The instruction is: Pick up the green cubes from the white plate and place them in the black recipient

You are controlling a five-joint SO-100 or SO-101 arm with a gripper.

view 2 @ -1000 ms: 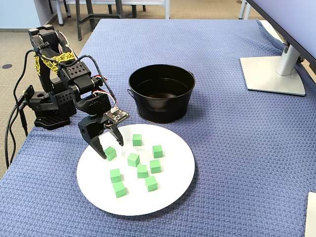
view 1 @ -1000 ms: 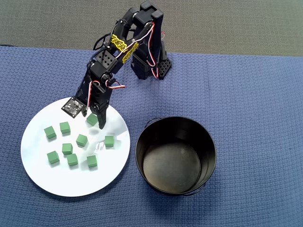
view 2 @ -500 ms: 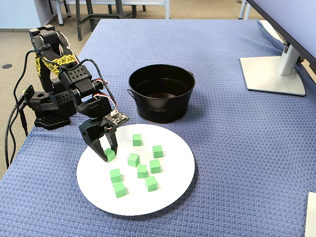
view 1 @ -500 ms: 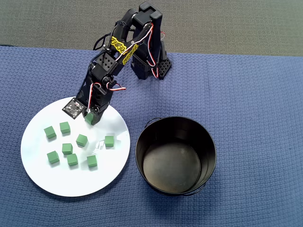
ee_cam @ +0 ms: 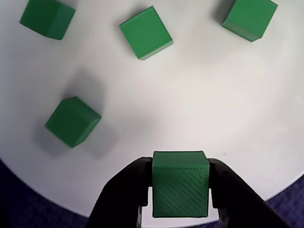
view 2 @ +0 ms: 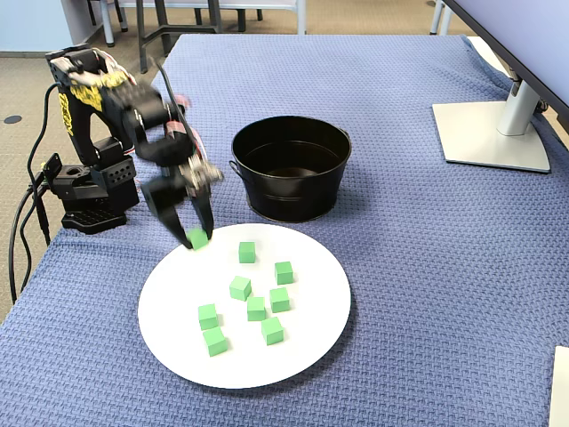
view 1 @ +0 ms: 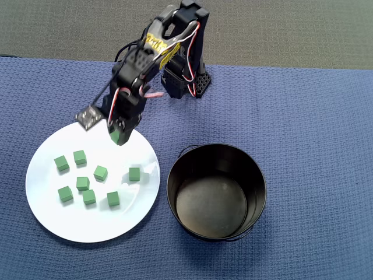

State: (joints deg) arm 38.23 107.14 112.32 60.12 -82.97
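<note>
My gripper [view 1: 118,137] [view 2: 196,237] [ee_cam: 180,187] is shut on one green cube [ee_cam: 180,183] [view 1: 118,138] [view 2: 197,237], held in the air above the far edge of the white plate [view 1: 70,219] [view 2: 311,338] [ee_cam: 199,95]. Several more green cubes [view 1: 100,173] [view 2: 239,287] [ee_cam: 145,32] lie loose on the plate. The black recipient [view 1: 217,191] [view 2: 292,169] stands to the right of the plate in the overhead view, with nothing seen inside it.
The arm's base [view 1: 185,81] [view 2: 84,191] sits at the table's far edge in the overhead view. A blue woven cloth [view 1: 303,116] covers the table. A monitor foot [view 2: 489,133] stands at the right in the fixed view.
The gripper closed on the cube at the plate's far edge and lifted it off the plate. The other cubes have not moved.
</note>
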